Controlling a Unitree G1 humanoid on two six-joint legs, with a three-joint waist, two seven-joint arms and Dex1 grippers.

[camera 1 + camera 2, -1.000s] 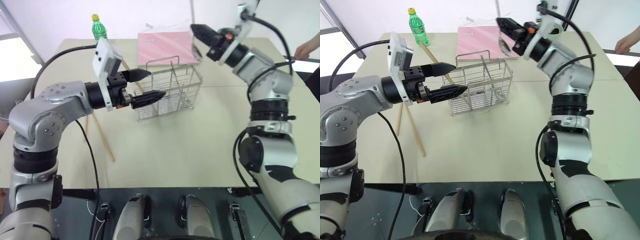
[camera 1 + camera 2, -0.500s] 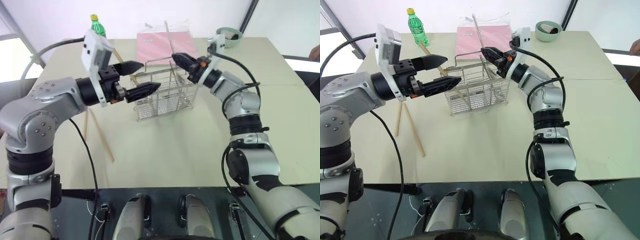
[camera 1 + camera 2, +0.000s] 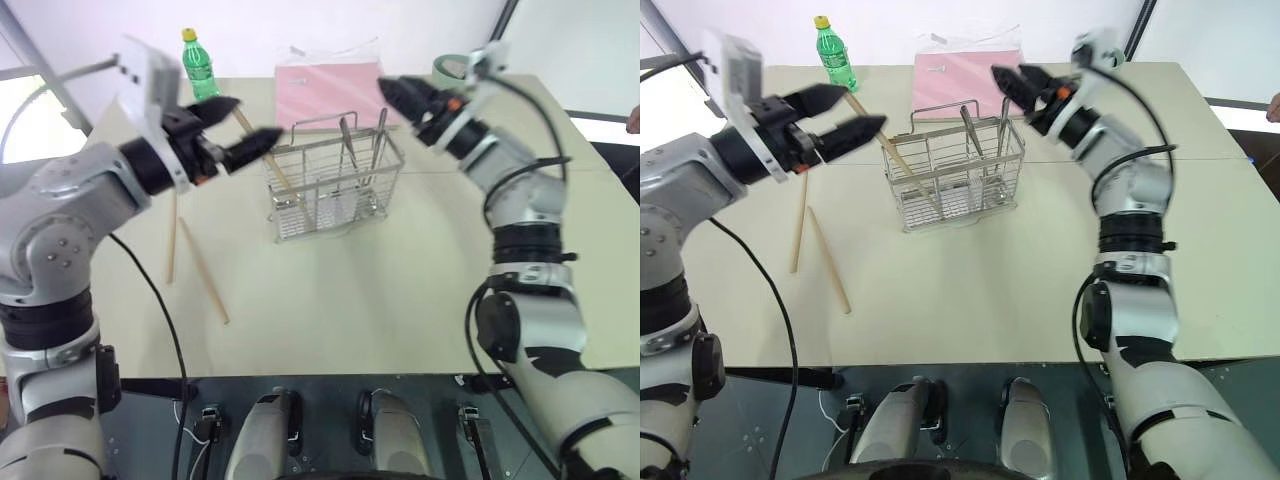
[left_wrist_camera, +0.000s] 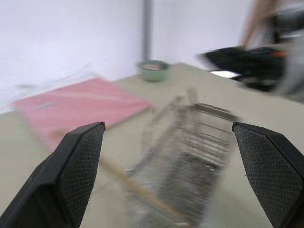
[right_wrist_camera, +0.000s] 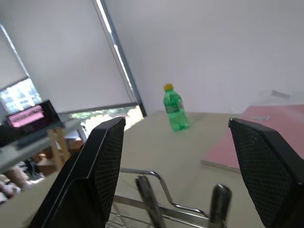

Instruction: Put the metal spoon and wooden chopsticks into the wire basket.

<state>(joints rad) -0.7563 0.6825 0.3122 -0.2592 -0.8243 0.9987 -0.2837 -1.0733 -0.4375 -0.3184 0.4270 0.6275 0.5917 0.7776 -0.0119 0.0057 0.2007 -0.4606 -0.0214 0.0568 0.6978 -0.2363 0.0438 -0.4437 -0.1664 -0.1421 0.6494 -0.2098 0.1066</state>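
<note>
Wire basket [image 3: 955, 168] standing on the worktop [image 3: 1040, 270]. Inside it, metal spoon [image 3: 1003, 122] upright toward its right end, one of the wooden chopsticks [image 3: 902, 166] leaning out over its left rim. Two more sticks [image 3: 827, 259] lying flat, well left of the basket. Left end effector [image 3: 835, 115] released, empty, left of the basket. Right end effector [image 3: 1018, 88] spread, empty, just above its right end.

Bright, even daylight; left wrist view motion-blurred, both arms slightly smeared.
</note>
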